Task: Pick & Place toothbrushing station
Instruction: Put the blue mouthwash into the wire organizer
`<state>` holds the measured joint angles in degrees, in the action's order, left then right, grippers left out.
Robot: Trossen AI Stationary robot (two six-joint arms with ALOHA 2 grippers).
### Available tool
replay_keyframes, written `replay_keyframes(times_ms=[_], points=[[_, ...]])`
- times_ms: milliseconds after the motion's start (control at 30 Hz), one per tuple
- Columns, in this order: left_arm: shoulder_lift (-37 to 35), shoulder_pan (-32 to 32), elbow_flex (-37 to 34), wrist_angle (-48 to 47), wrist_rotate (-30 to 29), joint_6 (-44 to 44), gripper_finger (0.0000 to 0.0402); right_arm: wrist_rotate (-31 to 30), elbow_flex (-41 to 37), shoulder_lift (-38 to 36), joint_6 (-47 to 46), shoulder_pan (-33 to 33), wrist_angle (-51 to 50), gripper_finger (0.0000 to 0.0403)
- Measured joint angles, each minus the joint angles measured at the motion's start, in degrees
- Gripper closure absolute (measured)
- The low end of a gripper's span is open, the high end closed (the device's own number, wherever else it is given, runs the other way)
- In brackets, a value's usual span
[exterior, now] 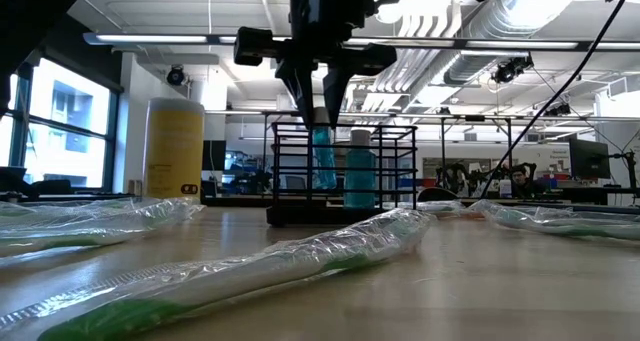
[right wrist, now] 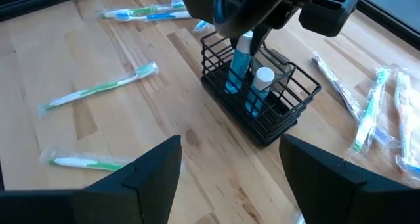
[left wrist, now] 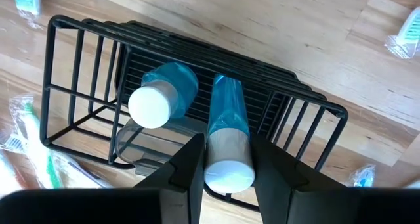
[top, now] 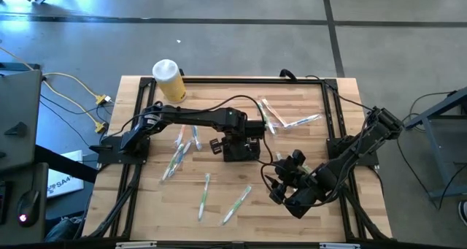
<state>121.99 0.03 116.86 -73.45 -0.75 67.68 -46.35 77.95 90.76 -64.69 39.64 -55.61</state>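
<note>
The toothbrushing station, a black wire caddy, stands on its base at the middle of the wooden table. Two blue tubes with white caps are inside it. One tube stands free. My left gripper is above the caddy, shut on the other tube. My right gripper hangs open over the table's near right part, pointing toward the caddy with nothing between its fingers. My left gripper pinches the blue tube at its white-capped top end between its two fingers. The fingers come from above, pointing down. The tube is slightly tilted with its lower end inside the caddy; whether that end rests on the caddy's floor I cannot tell.
Several wrapped toothbrushes lie about the table: left of the caddy, near the front edge and at the far right. A yellow cylinder with a white lid stands at the far left corner. Cables run along the table's edges.
</note>
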Motion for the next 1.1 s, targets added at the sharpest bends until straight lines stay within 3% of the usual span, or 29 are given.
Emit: replay_keyframes(times_ms=[1100], points=[[2.28, -0.02, 0.24, 1.01, 0.20, -0.42, 0.0309, 0.00, 0.00, 0.00, -0.02, 0.00, 0.04, 0.0153]])
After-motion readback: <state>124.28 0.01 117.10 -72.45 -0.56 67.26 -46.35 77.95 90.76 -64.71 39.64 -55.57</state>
